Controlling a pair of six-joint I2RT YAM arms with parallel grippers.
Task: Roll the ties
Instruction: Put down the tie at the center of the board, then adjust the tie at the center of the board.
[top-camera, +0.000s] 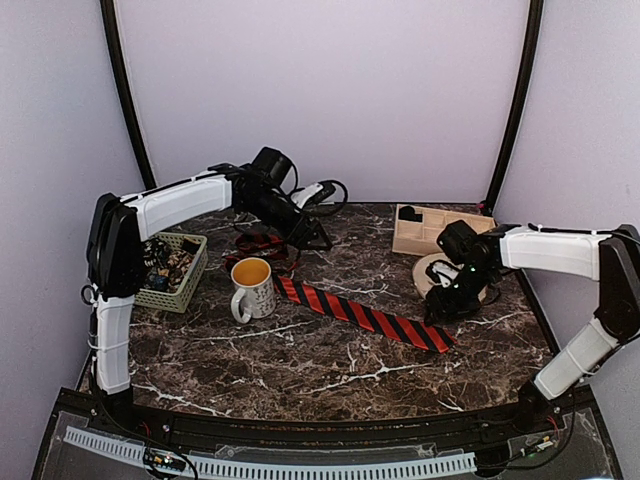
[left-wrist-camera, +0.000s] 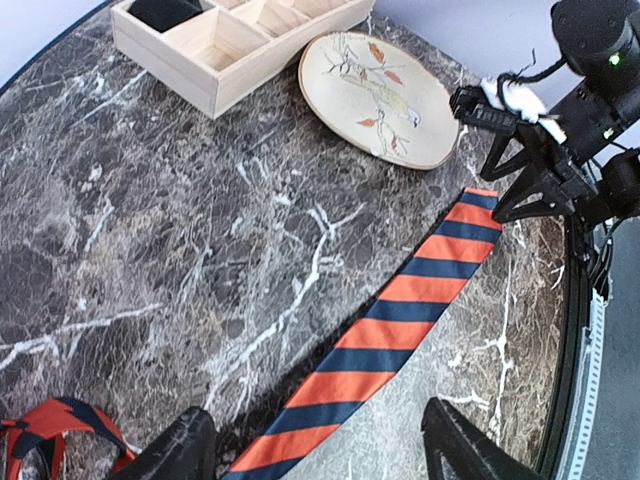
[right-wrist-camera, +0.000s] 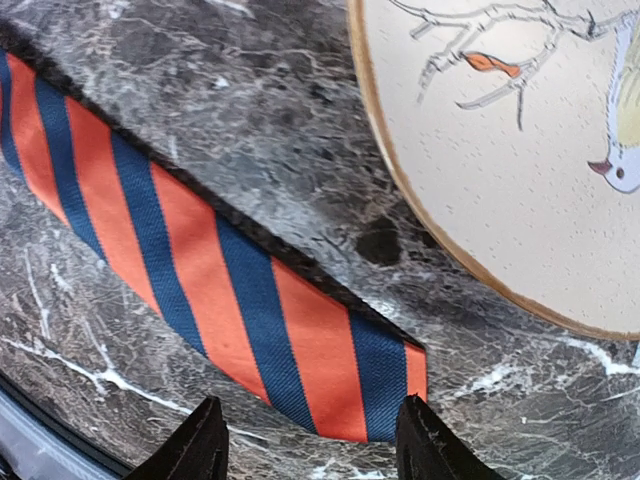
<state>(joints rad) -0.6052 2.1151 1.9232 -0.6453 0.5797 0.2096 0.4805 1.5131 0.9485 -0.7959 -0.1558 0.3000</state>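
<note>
The red-and-dark striped tie (top-camera: 365, 317) lies flat and diagonal on the marble table, its wide end at the right. Its narrow end is bunched in a heap (top-camera: 258, 243) behind the mug. My right gripper (top-camera: 440, 308) hovers over the wide end, open and empty. In the right wrist view (right-wrist-camera: 310, 450) its fingertips straddle the tie's end (right-wrist-camera: 300, 340). My left gripper (top-camera: 318, 240) is open and empty above the table at the back. In the left wrist view (left-wrist-camera: 320, 450) the tie (left-wrist-camera: 400, 320) runs between its fingertips toward my right gripper (left-wrist-camera: 535, 195).
A white mug (top-camera: 252, 287) with an orange inside stands by the tie's left part. A green basket (top-camera: 172, 272) of small items is at the left. A wooden compartment box (top-camera: 430, 228) and a bird-painted plate (top-camera: 432, 272) are at the back right.
</note>
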